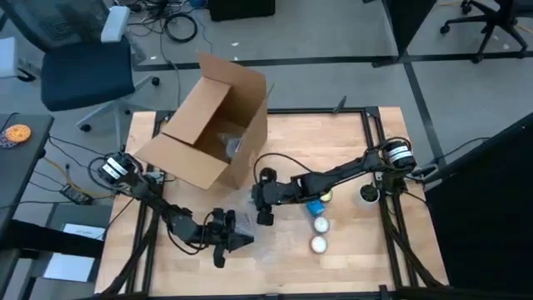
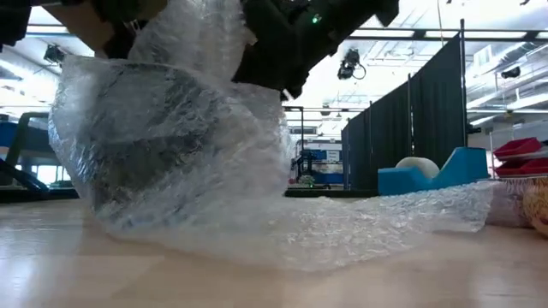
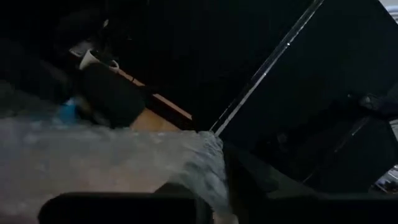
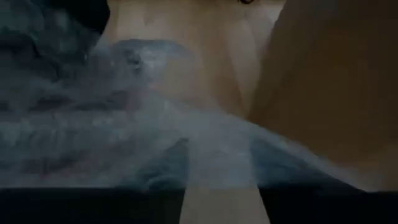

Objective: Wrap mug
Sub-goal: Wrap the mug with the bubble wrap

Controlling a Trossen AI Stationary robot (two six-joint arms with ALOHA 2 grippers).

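Observation:
A sheet of clear bubble wrap (image 2: pixel 257 197) lies on the table's near middle. Its left part is raised in a tall bulge (image 2: pixel 154 145), and a dark shape I cannot identify shows through it. My left gripper (image 1: pixel 226 239) is at the wrap's left edge, shut on it. My right gripper (image 1: pixel 265 208) hangs over the wrap's far side with its fingers apart, and the wrap (image 4: pixel 155 143) lies across them. A white mug (image 1: pixel 369 195) stands upright on its base at the table's right, away from both grippers; it also shows in the left wrist view (image 3: pixel 93 59). My left gripper holds the bubble wrap by its left part (image 3: pixel 199 168), coming in low from the table's left. That part is lifted off the table while the rest (image 2: pixel 385 222) lies flat. The gripper's own body hides the exact place of contact. My right gripper comes from above and the far side. The wrap's raised part (image 4: pixel 217 149) is draped over its spread fingers (image 4: pixel 168 168), and bare table shows in the gap between them.
An open cardboard box (image 1: pixel 208 125) stands upright at the far left of the table. A blue holder (image 1: pixel 315 207) and two white round things (image 1: pixel 320 234) sit between the wrap and the mug. The near left of the table is bare wood (image 1: pixel 166 267).

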